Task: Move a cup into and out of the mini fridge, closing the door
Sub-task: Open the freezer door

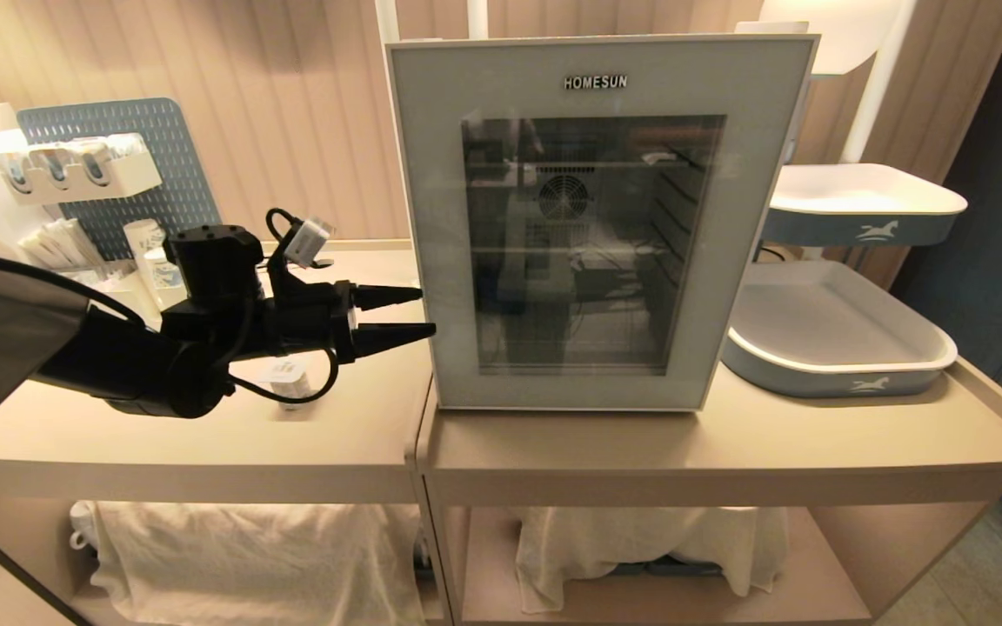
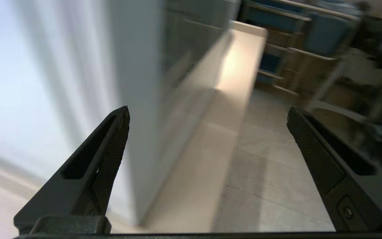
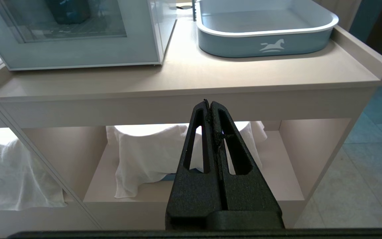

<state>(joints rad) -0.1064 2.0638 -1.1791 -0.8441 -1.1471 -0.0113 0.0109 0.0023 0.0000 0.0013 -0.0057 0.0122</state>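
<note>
Your mini fridge (image 1: 801, 113) stands on the beige surface (image 1: 727, 435) with its door (image 1: 592, 222) closed. Your left end effector (image 1: 423, 313) hovers level just beside the door's left edge, fingers (image 2: 108, 156) spread wide and holding nothing. Your right end effector (image 3: 210, 103) sits low before the surface, pressed together, empty. No cup is clearly identifiable

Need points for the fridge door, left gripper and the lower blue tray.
door (image 1: 431, 174), head view, left frame strip.
left gripper (image 1: 425, 312), head view, gap between its open fingertips.
lower blue tray (image 1: 823, 382), head view, front wall near the horse logo.
</note>
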